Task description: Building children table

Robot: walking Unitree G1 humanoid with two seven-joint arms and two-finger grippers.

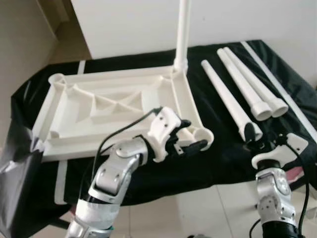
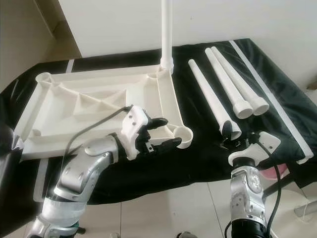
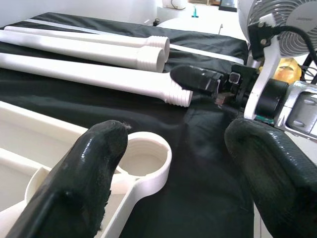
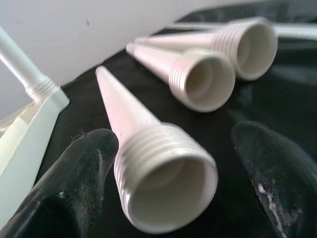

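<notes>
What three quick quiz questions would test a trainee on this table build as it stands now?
1. How many loose legs lie on the black cloth beside the upturned tabletop?
2. True or false: one leg already stands upright in a corner socket of the tabletop.
3. Which gripper has its fingers around the threaded end of a loose leg: A) left gripper, B) right gripper?

Key:
1. Three.
2. True; it stands in the far corner on the robot's right.
3. B; the fingers are open either side of the nearest leg's end. The left gripper is open by the empty near corner socket.
</notes>
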